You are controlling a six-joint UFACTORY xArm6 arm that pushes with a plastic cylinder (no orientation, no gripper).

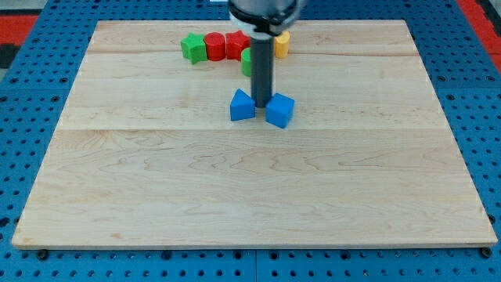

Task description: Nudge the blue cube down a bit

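A blue cube (279,110) lies a little above the middle of the wooden board (250,188). A second blue block (242,106), wedge-like, lies just to its left. My tip (261,105) stands in the narrow gap between the two blue blocks, close to the cube's upper left side. The dark rod rises from there toward the view's top and hides part of a green block (247,61).
Near the view's top lie a green block (192,48), a red cylinder (214,46), a red block (236,45) and a yellow block (282,43), in a row. Blue pegboard (31,94) surrounds the board.
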